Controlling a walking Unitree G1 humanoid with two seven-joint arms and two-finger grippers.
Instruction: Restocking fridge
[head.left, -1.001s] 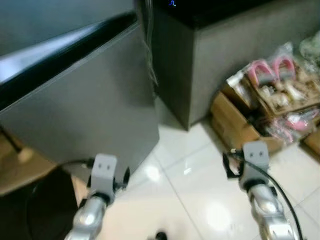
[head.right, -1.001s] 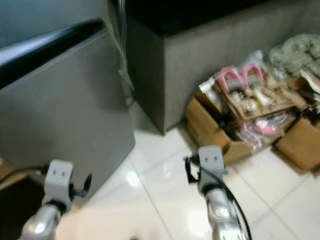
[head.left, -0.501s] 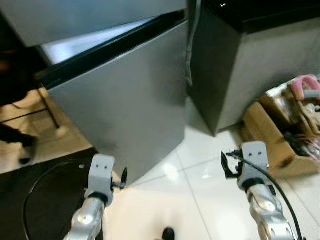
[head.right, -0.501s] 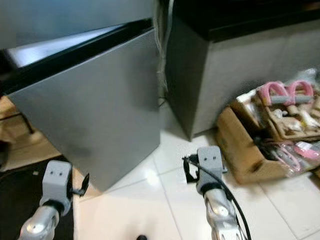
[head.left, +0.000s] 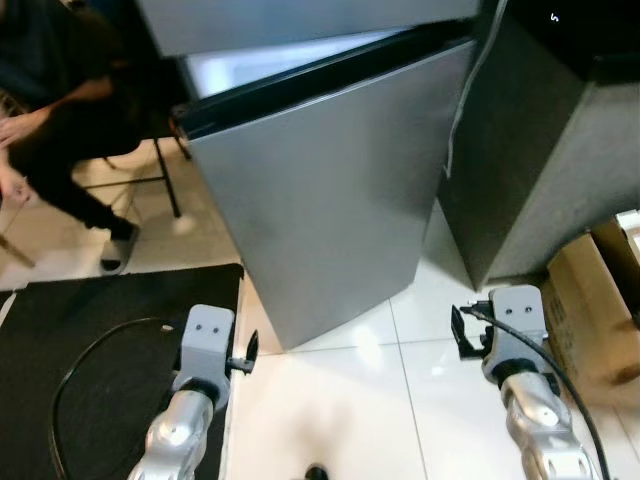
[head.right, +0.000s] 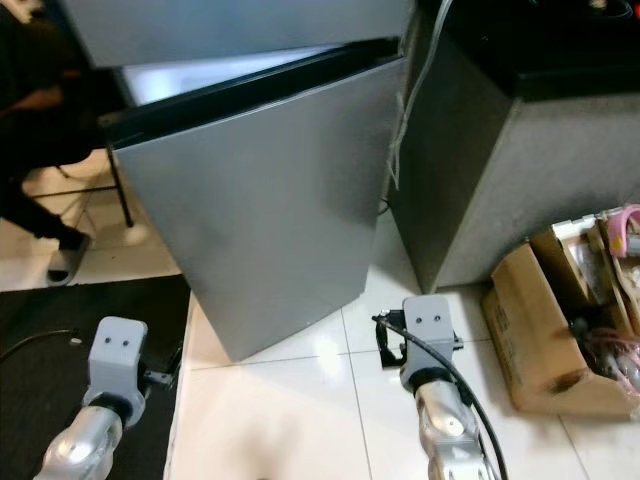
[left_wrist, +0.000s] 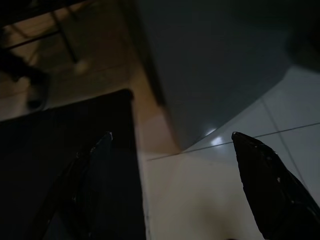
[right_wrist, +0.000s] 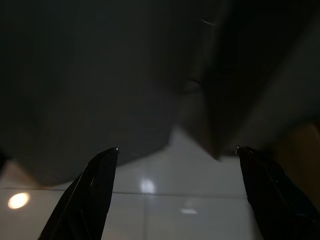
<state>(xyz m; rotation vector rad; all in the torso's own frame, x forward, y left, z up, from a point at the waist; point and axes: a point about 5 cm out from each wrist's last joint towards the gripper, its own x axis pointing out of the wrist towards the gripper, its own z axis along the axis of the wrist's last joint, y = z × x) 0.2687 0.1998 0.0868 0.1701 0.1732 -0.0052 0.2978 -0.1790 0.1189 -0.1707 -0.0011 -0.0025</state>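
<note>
A grey fridge (head.left: 320, 200) stands right ahead, its lower door ajar and a bright gap above that door. Both silver arms are held low over the floor in front of it. In the left wrist view my left gripper (left_wrist: 171, 135) is open, with nothing between its fingers, above the edge of a black mat and the fridge's bottom corner. The right wrist view has my right gripper (right_wrist: 177, 148) open and empty too, facing the gap between the fridge and a grey cabinet.
A seated person (head.left: 50, 130) is at the far left beside the fridge. A black mat (head.left: 90, 370) with a cable lies under my left arm. A grey cabinet (head.right: 500, 180) stands right of the fridge, with an open cardboard box (head.right: 545, 330) of packets at its foot.
The camera has swung left: the fridge now sits in the middle, the person has come into view, and the boxes have slid to the right edge. Both arms keep their pose.
</note>
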